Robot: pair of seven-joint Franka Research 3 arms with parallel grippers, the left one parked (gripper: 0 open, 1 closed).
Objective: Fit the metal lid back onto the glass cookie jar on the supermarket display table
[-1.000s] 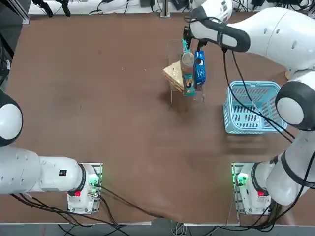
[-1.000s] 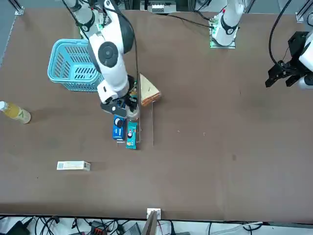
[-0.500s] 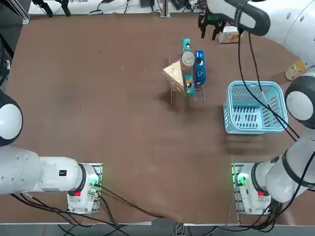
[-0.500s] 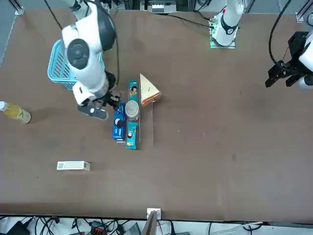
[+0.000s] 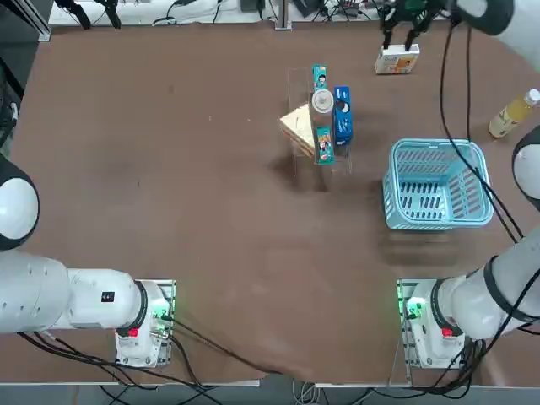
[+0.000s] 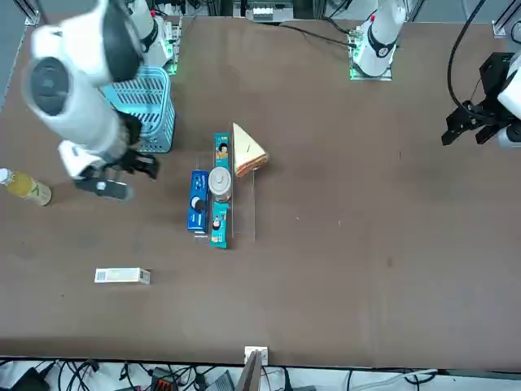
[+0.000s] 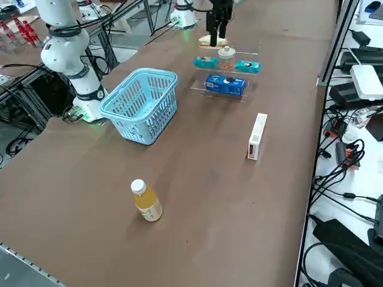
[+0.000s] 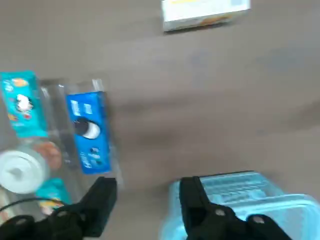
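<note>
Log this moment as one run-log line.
right gripper: open, empty, raised beside light-blue plastic basket | round silvery metal lid: seated on small clear glass cookie jar | dark-brown display table

Matt brown table [image 5: 169, 169], silvery metal lid [image 5: 321, 102], latticed blue plastic basket [image 5: 436, 186].

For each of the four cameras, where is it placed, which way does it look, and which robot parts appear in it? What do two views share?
Top: overhead, looking down; both arm bases show, right tool at the far edge.
Front: across the table, facing the robot; right tool open, beside the blue basket.
Right side: raised, looking diagonally; right arm base shows.
Right wrist: on the arm, looking down past its fingers.
Top and front share the lidded glass cookie jar.
</note>
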